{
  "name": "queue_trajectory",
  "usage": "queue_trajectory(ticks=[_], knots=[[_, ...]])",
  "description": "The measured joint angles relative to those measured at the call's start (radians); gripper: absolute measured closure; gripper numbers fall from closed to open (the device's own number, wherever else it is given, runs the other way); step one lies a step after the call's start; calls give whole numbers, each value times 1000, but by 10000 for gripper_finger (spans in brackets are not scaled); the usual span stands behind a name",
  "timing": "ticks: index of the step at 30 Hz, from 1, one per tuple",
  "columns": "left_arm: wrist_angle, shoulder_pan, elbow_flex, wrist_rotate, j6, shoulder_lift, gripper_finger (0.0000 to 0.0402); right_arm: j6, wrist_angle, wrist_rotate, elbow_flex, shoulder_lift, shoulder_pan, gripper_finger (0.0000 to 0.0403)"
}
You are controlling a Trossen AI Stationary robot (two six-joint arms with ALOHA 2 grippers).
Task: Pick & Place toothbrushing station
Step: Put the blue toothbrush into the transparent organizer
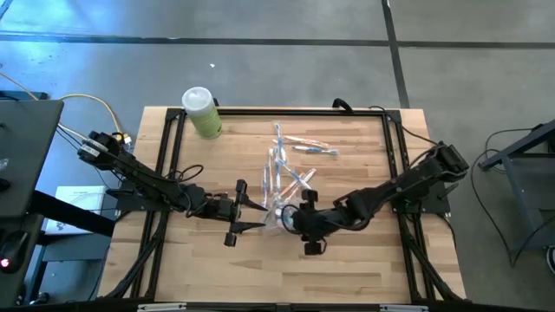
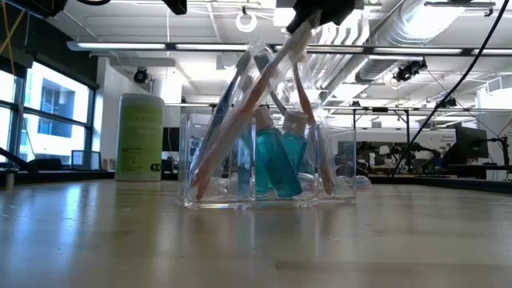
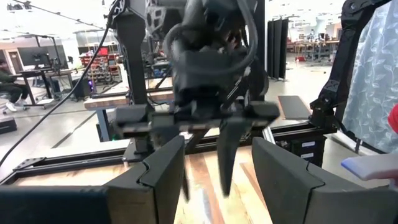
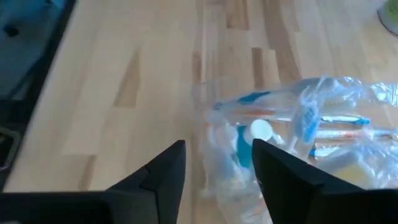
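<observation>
Both jaws parted, empty; one clear holder (image 2: 268, 172) contains two teal bottles (image 2: 276, 160).

Clear holder (image 2: 268, 164) – teal bottles (image 2: 278, 164), orange-white sticks (image 2: 240, 120); light-green bottle (image 1: 205, 114), white cap – pale wood table (image 1: 347, 269)

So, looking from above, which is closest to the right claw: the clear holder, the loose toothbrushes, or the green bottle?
From the right gripper:
1. Clear holder, right beside it at mid-table.
2. Loose toothbrushes, farther back.
3. Green bottle, far back-left corner.
</observation>
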Motion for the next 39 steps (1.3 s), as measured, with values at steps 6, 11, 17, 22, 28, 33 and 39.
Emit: queue_trajectory(ticks=[6, 11, 17, 22, 28, 33, 39], knots=[[-2, 0, 0, 0, 0, 0, 219, -1, -68, -2, 0, -45, 69, 256], [-7, 0, 0, 0, 0, 0, 219, -1, -95, 17, 0, -53, 108, 274], [-7, 0, 0, 0, 0, 0, 219, 5, -243, 96, 0, -53, 136, 301], [-18, 0, 0, 0, -119, 0, 219, 191, -544, 254, 0, -53, 130, 335], [-19, 0, 0, 0, -117, 0, 219, 516, -895, 348, 0, -53, 73, 356], [-23, 0, 0, -4, -122, 0, 219, 543, -992, 409, 0, -53, -2, 352], [-50, 0, 0, -13, -124, 0, 219, 400, -985, 451, 0, -52, -120, 351]])
